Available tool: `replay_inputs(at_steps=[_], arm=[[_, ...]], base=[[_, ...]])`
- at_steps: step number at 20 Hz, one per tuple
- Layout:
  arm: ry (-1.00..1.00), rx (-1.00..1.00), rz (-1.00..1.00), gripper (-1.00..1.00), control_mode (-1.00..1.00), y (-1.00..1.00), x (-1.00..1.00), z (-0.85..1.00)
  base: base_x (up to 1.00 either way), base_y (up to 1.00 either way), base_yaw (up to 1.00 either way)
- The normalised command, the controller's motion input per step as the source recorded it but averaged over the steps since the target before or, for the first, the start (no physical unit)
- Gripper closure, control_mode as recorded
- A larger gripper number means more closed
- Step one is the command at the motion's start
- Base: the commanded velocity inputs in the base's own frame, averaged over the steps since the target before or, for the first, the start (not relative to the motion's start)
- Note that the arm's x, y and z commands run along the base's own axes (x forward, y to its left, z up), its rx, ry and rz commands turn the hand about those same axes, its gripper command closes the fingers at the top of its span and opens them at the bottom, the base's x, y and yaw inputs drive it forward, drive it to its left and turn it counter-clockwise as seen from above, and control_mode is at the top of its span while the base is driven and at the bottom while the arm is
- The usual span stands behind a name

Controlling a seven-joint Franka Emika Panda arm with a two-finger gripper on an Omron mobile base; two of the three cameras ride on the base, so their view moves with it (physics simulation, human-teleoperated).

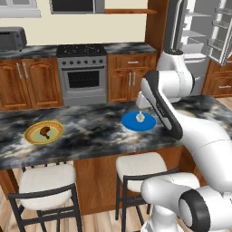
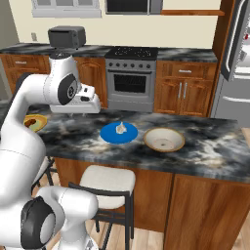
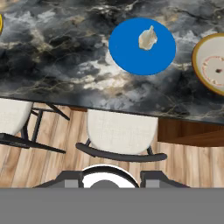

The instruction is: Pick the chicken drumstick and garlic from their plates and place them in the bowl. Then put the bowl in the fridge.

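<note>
Marbled black-and-grey stone counter [image 1: 90, 131], left base view: it carried a round yellow-rimmed plate with an olive-green centre [image 1: 44, 132] toward its left end, and on that plate lay the small reddish-brown roasted chicken drumstick [image 1: 45, 132]. A flat bright blue round plate [image 1: 138, 122] sat well to the right, with the small off-white garlic bulb [image 1: 140, 117] on it. The white arm rose at the right, above the blue plate. A tall stainless-steel grey fridge [image 1: 201, 36] stood open at upper right, white shelves showing. Two pale cushioned stools [image 1: 45, 181] stood below the counter edge.

Right base view: the blue plate with the garlic lay mid-counter, and just beside it to the right sat the shallow round beige bowl with a golden-yellow rim [image 2: 164, 139], apart from the plate. The yellow plate with the drumstick lay at far left, partly behind the arm. The white hand hung above the counter between the two plates; the state of its fingers could not be told.

Hand view: blue plate and garlic lay at top centre, the bowl cut by the right edge, a stool beneath the counter edge.
</note>
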Motion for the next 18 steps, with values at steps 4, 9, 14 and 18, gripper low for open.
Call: replay_inputs(at_steps=[4,9,14,18], arm=[[0.0,0.0,0.0,-1.0,-1.0,0.0,0.0,0.0],[-0.01,0.02,0.0,-1.0,-1.0,-0.13,-0.01,-0.13],[-0.01,0.0,0.14,-1.0,-1.0,-0.29,0.14,-0.26],[0.08,0.0,0.1,-1.0,-1.0,-0.24,0.48,-0.36]], base=[[0.0,0.0,0.0],[0.0,0.0,0.0],[0.0,0.0,0.0],[0.0,0.0,0.0]])
